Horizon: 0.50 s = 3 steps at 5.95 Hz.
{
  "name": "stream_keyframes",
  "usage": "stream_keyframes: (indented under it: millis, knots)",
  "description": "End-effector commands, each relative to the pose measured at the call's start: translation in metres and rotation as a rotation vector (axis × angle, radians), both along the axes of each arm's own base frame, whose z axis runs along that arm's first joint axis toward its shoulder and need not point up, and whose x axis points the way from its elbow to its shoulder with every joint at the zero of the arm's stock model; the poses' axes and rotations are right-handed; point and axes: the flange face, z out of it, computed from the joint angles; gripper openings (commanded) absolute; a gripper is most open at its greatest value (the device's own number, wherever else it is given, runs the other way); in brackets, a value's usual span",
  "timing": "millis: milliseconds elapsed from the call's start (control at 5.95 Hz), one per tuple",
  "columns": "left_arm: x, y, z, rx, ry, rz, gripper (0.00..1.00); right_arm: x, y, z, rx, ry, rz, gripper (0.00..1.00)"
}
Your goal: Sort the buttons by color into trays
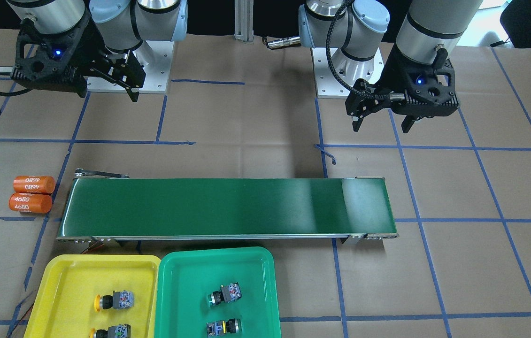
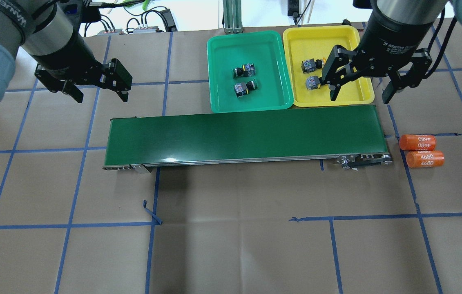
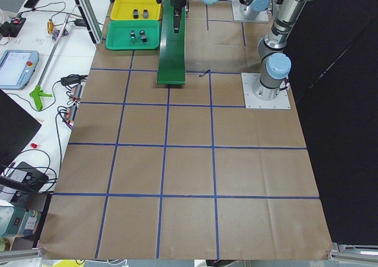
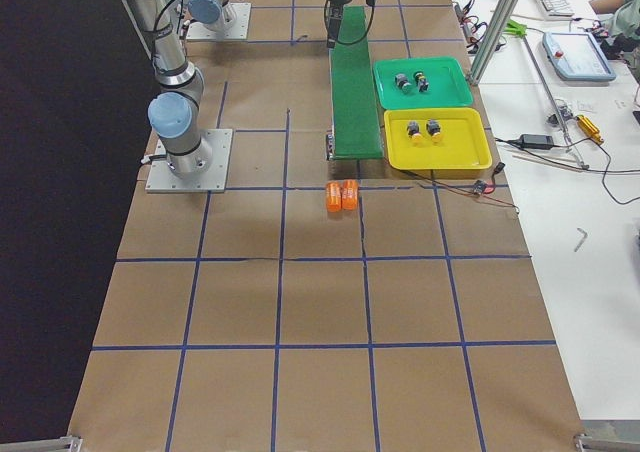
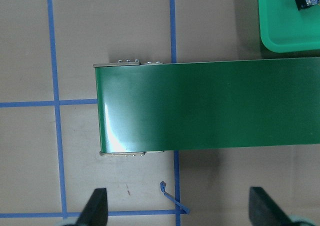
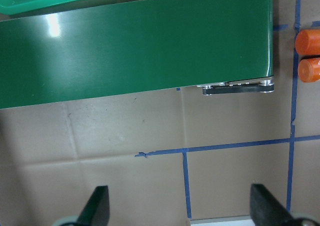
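All 4 buttons (image 2: 311, 65) sit in trays: 2 w/ yellow caps in yellow tray (image 2: 329, 29), 2 in green tray (image 2: 211, 73). Caps there look green, tho one body shows a yellow patch. Looks sorted, so the risk is mostly in any extra move.

L gripper (image 2: 102, 97) & R gripper (image 2: 359, 99) both hang above the desk (image 2: 231, 245), jaws spread wide, nothing held.

- Bare belt (image 2: 243, 132) lies between arms & trays, so a low reach across could clip its frame.
- Trays touch along one rim. A regrasp & sloppy drop near it could land a button on the wrong side.
- Buttons lie on their sides, so a pinch on the round cap may roll one away.
- Yellow patch could fool a colour check.
- Orange cylinders (image 2: 417, 142) by belt end aren't for sorting, and an R arm sweep could knock them.
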Motion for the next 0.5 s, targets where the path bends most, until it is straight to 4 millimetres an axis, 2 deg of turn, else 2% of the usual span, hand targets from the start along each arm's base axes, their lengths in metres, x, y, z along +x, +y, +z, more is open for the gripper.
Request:
stream_keyframes:
  millis: [0, 336]
  knots:
    - [0.0000, -0.0001, 0.0003, -0.001, 0.000, 0.000, 0.99, 0.0035, -0.0051, -0.0013, -0.006, 0.008, 0.016, 1.00]
    - [0.0000, 0.0007, 0.0001, 0.000, 0.000, 0.000, 0.99, 0.0033, -0.0048, -0.0035, -0.002, 0.010, 0.010, 1.00]
